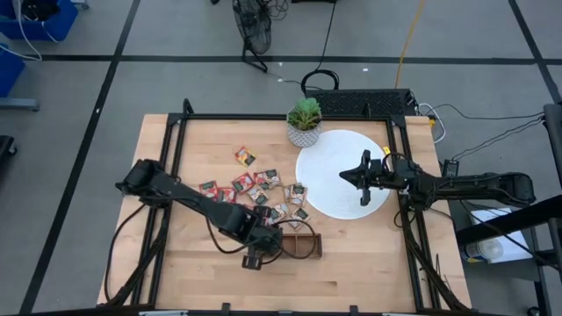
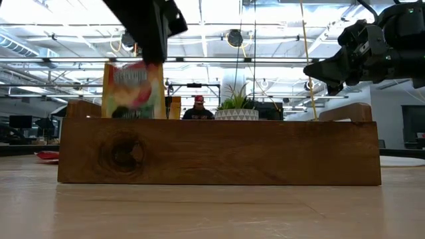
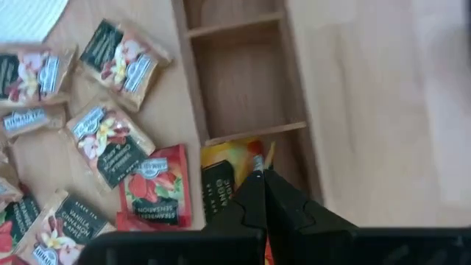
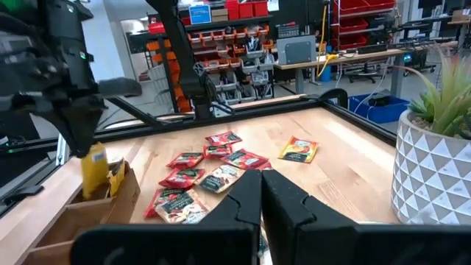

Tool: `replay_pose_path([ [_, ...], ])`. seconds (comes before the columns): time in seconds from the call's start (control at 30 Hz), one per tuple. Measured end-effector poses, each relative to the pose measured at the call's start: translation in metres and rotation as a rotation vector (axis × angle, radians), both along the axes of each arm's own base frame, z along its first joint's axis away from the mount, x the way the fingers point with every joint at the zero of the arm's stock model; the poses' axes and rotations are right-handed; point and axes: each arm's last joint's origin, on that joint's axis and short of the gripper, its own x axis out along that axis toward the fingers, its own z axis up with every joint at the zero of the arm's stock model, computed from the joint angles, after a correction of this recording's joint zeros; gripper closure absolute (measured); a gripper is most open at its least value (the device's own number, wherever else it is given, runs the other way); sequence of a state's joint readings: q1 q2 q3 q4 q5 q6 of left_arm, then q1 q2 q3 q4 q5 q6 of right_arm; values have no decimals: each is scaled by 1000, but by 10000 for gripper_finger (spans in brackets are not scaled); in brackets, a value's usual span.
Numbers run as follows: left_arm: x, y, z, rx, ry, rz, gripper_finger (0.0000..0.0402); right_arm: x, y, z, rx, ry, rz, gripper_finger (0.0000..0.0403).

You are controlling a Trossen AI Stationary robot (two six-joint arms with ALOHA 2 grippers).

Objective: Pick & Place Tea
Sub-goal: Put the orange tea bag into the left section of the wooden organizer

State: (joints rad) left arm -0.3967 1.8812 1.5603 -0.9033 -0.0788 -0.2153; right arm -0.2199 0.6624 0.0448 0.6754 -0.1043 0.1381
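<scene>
Wooden tray (image 1: pixel 297 245) near the surface's front edge: left pincer (image 3: pixel 259 171) grasps a yellow sachet (image 3: pixel 224 173) in its end compartment. Right pincer (image 1: pixel 344 174) clenched, empty, over white disc (image 1: pixel 329 197).

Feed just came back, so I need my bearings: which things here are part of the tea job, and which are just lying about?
In the job:
- orange-yellow tea sachet, gripped by the left end effector over the wooden tray
- loose tea sachets on the table

Lying about:
- potted plant
- white disc, with the shut, empty right end effector above it
</scene>
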Motion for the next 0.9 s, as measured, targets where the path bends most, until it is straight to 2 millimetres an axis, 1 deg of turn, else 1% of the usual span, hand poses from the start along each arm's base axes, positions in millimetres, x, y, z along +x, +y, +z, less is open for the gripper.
replay_pose_path([
  [0.1,3,5,-6,-6,-17,14,401,0,0,0,0,0,0,403],
  [0.2,3,9,-7,-2,-7,23,401,0,0,0,0,0,1,403],
  [0.57,4,9,-7,-2,-11,18,401,0,0,0,1,4,1,403],
  [0.67,6,10,-13,4,5,22,401,0,0,0,1,4,1,403],
  [0.8,11,10,-26,10,41,28,401,0,0,-1,1,7,1,403],
  [0.9,13,12,-30,-9,62,29,394,0,0,-1,2,10,1,403],
])
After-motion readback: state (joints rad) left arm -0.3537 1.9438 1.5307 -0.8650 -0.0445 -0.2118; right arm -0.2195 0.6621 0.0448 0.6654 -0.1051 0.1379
